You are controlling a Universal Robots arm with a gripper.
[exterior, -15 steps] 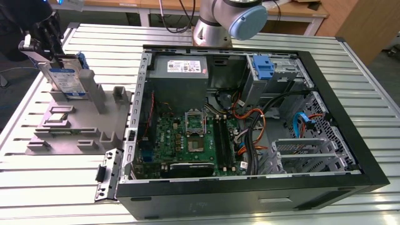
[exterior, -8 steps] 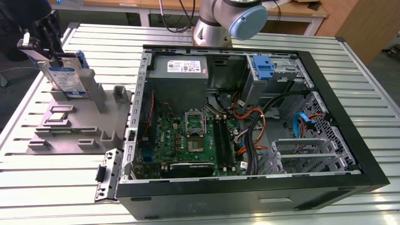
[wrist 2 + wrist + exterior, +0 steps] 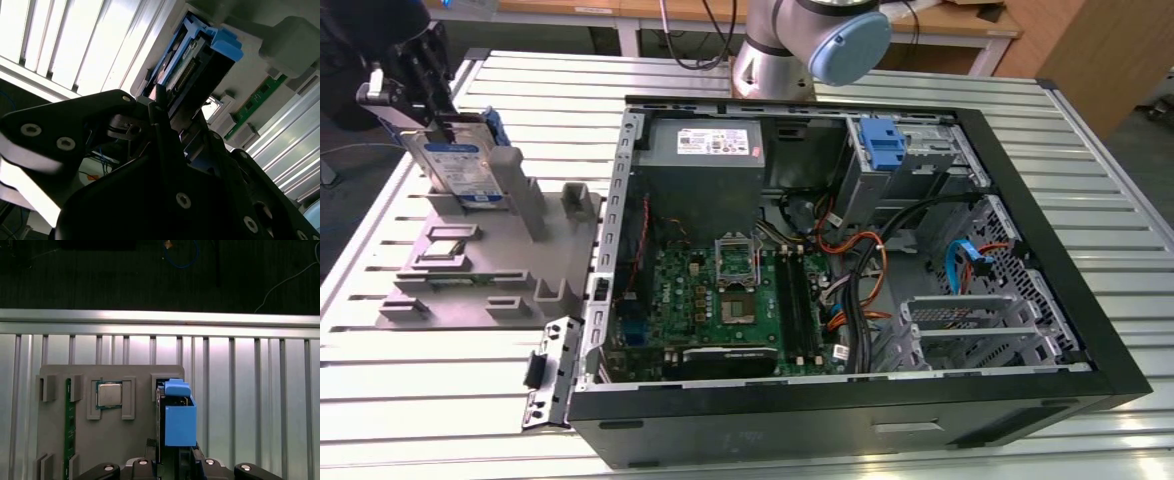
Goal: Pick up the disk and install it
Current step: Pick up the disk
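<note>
Disk [image 3: 464, 168] on edge, slightly tilted, in slot of grey holder [image 3: 480, 290] on bench [image 3: 414, 400], exterior view's left, well apart from open computer case [image 3: 1107, 350]. Judged: stood upright to offer top edge for grasp. Tool [image 3: 430, 122] at disk's top edge, pointing down. Clenched or released: cannot tell.

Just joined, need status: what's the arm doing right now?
The arm's hand is at the top of the disk, which stands on edge in a slot of the grey fixture tray at the exterior view's left, beside the open computer case. The disk is not yet in the case. Whether it is gripped is unclear.
</note>
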